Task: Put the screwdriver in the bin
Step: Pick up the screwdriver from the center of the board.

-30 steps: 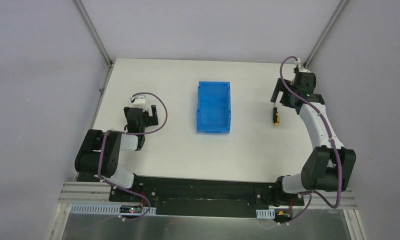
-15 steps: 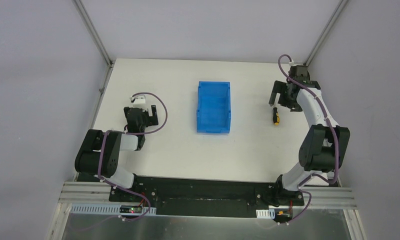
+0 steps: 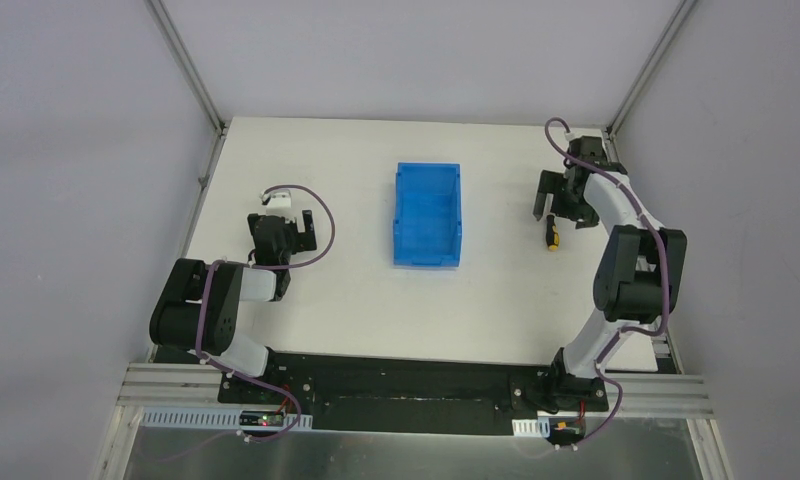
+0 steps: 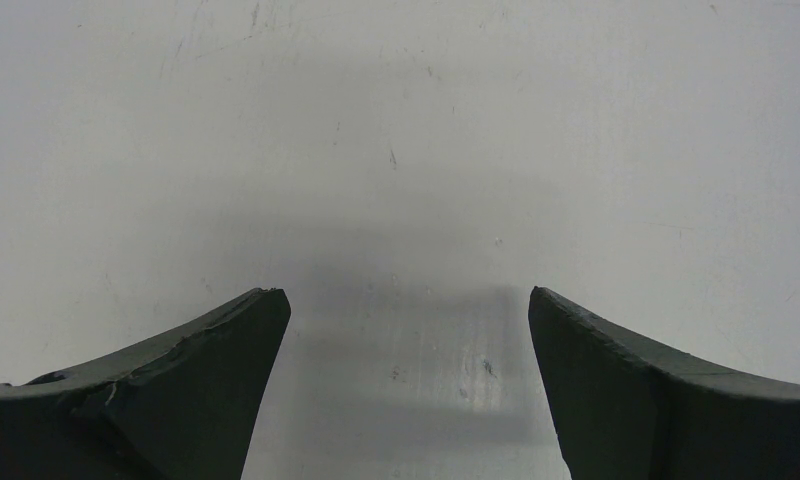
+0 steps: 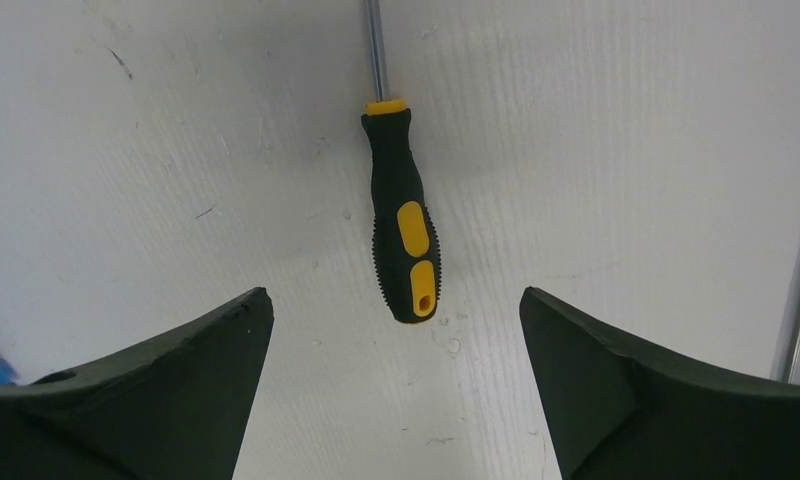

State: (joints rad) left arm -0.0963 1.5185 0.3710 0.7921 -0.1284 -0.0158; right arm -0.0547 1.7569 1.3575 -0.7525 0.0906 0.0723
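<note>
1. at the left, the left gripper [image 4: 404, 292] sits low over the bare table [image 3: 326, 300], jaws apart and gripping nothing. it appears to have no part in the job at this point.
2. mid-table stands the bin [image 3: 428, 220], blue and upright. nothing shows inside it, so the drop is not yet made.
3. right of the bin and well apart from it, the screwdriver [image 3: 552, 234] lies flat on the table. its black and yellow handle points toward the arms and its thin shaft toward the far edge.
4. at the far right, the right gripper [image 5: 393, 292] hangs over the handle end, jaws spread wide. the wrist view shows one finger off to each side of the handle. neither touches it, and the tool is not grasped.
5. by this picture, the task looks barely under way. the reach to the tool seems made, and nothing else is done.
6. what is left, as it appears: come down around the handle, close on it, lift, carry it left across the open table to the bin, and let go above the bin's floor.
</note>
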